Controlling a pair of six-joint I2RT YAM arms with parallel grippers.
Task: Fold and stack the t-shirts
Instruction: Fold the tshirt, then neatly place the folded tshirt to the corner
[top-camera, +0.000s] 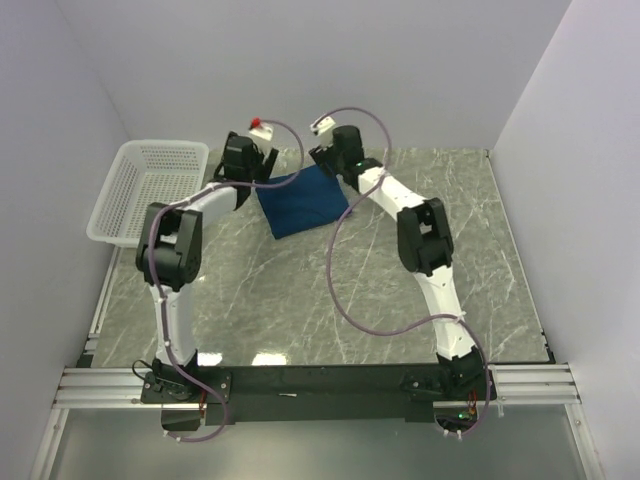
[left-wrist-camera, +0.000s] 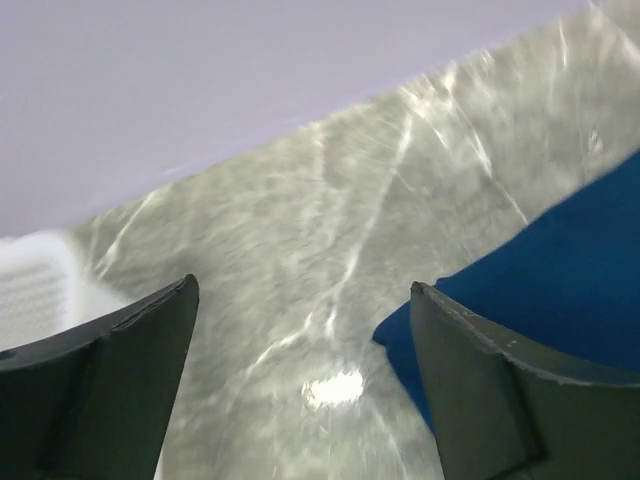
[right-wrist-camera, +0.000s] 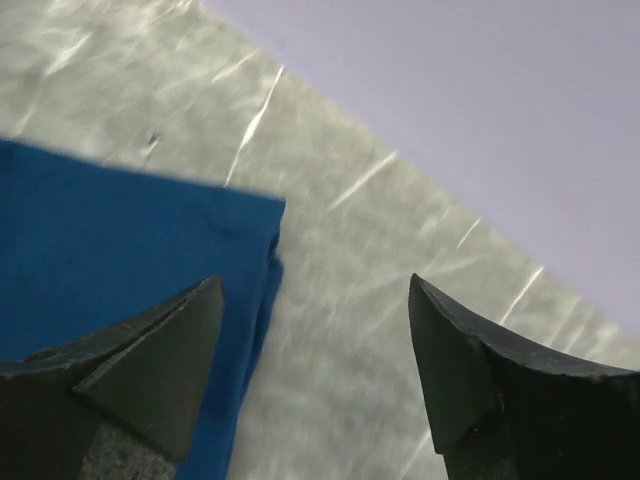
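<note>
Both pairs of jaws are spread wide with nothing between them. The left gripper (left-wrist-camera: 303, 290) hangs over bare table (top-camera: 300, 300) at the far left corner of the t-shirt (top-camera: 300, 200). In its wrist view the cloth comes in from the right and runs behind the right finger (left-wrist-camera: 500, 390). The right gripper (right-wrist-camera: 315, 283) hangs at the shirt's far right corner. In its wrist view the blue cloth fills the left side and passes behind the left finger (right-wrist-camera: 150, 370), while grey marble shows in the gap. Whether either gripper touches the cloth cannot be told.

The shirt lies flat on the far middle of the table, folded into a rough square set cornerwise, between the two grippers. At its corner in the right wrist view, layered edges lie one on the other.

A white mesh basket (top-camera: 150, 185) sits at the table's far left corner, near the left gripper and apart from the shirt. Both arms reach from their bases at the near edge toward the far wall, elbows bent outward.
</note>
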